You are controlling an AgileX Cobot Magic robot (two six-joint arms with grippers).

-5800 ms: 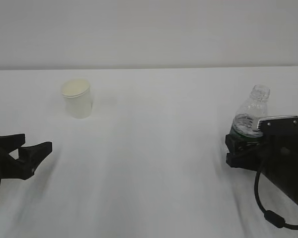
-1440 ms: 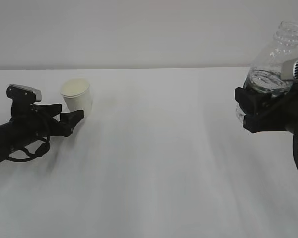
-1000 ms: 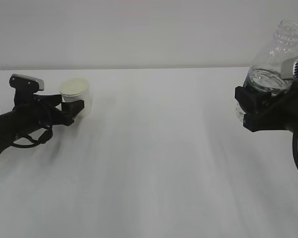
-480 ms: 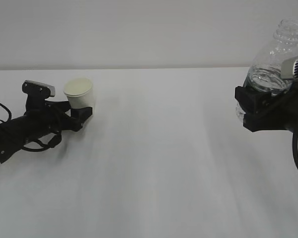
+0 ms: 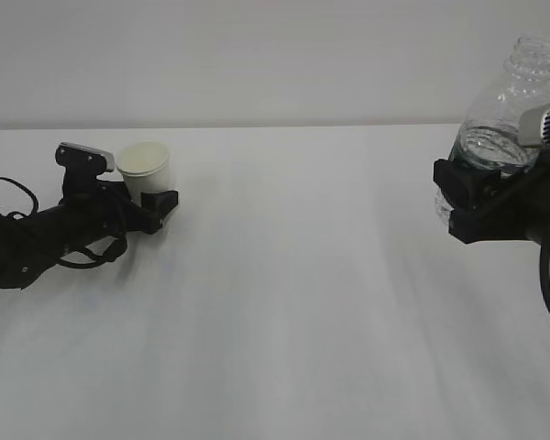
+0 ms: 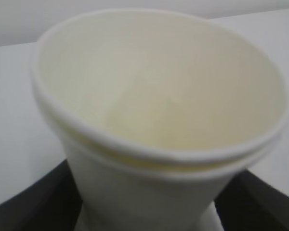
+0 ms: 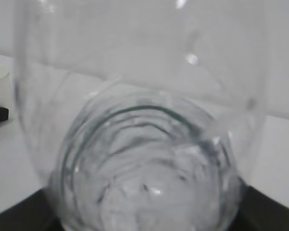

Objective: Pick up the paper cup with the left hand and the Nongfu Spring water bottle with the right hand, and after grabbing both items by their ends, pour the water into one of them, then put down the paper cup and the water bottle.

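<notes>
step in hand: cup pickup. the left hand [image 5: 161, 203] fingers grip the small white tapered paper cup [image 5: 147, 170] at far left, low on its base. the right hand [image 5: 460, 203] fingers hold the clear plastic nongfu spring water bottle [image 5: 497, 115] raised at right. next move: lift the cup off the white surface [image 5: 293, 293] and bring both together.

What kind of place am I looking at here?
Probably a lab or robot test bench: a bare white table against a plain wall, two black robot arms, and only a paper cup and a water bottle as props.

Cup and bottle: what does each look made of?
The paper cup: seemingly matte white paper with a rolled rim and cream inside. The Nongfu Spring water bottle: likely clear glossy plastic, with ribbed see-through walls showing highlights and the water inside.
</notes>
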